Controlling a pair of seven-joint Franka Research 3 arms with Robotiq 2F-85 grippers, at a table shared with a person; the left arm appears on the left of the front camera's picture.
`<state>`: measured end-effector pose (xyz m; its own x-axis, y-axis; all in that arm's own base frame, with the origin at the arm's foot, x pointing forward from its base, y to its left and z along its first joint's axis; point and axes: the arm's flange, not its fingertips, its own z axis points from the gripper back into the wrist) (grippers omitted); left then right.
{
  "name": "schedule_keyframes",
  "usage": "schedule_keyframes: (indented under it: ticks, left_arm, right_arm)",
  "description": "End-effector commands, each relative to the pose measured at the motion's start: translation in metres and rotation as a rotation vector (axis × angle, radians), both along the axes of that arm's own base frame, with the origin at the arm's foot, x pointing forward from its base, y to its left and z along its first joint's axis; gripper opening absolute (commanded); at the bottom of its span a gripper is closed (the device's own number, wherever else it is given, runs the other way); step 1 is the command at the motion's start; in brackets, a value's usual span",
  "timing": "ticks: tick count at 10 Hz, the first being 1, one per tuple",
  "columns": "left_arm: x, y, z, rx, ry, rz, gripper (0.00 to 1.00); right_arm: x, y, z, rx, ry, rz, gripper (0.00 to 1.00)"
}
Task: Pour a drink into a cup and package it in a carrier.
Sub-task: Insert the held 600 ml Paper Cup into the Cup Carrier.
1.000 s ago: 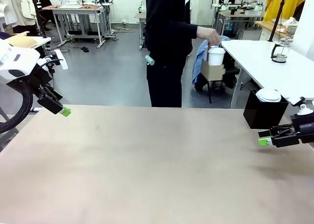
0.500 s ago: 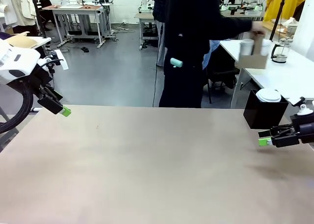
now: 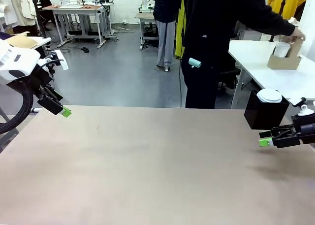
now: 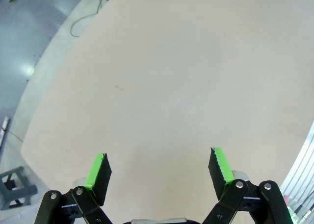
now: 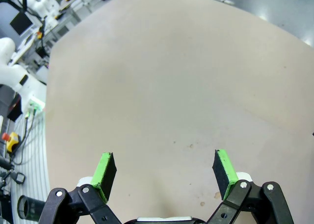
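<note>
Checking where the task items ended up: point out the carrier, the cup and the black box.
carrier (image 3: 284, 62): front view, its brown cardboard side wall.
cup (image 3: 281, 49): front view, its white side above the carrier's edge.
black box (image 3: 263, 114): front view, its front face.

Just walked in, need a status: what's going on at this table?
Both arms are idle. The left gripper and right gripper hover open and empty over the table. The person is setting the carrier, with the cup in it, on the white side table. A black box holding white lids sits by the right gripper.
</note>
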<state>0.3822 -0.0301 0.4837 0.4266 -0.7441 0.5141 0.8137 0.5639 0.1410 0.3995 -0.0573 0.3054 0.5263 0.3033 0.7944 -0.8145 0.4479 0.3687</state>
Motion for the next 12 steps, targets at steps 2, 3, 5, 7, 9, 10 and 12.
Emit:
schedule_keyframes:
  ticks: [2,3,5,7,9,10,12]
  left_arm:
    - [-0.0007,-0.0009,0.0007,-0.014,0.0,0.013,1.0]
    - [-0.0007,-0.0009,0.0007,-0.014,0.0,0.013,1.0]
    - [-0.0007,-0.0009,0.0007,-0.014,0.0,0.013,1.0]
    - [-0.0007,-0.0009,0.0007,-0.014,0.0,0.013,1.0]
    - [-0.0007,-0.0009,0.0007,-0.014,0.0,0.013,1.0]
    - [-0.0007,-0.0009,0.0007,-0.014,0.0,0.013,1.0]
    - [-0.0007,-0.0009,0.0007,-0.014,0.0,0.013,1.0]
  right_arm:
    - [0.002,-0.0024,0.0014,0.012,-0.001,0.005,1.0]
    - [0.002,-0.0024,0.0014,0.012,-0.001,0.005,1.0]
    - [0.002,-0.0024,0.0014,0.012,-0.001,0.005,1.0]
    - [0.002,-0.0024,0.0014,0.012,-0.001,0.005,1.0]
    - [0.002,-0.0024,0.0014,0.012,-0.001,0.005,1.0]
    - [0.002,-0.0024,0.0014,0.012,-0.001,0.005,1.0]
    - [0.002,-0.0024,0.0014,0.012,-0.001,0.005,1.0]
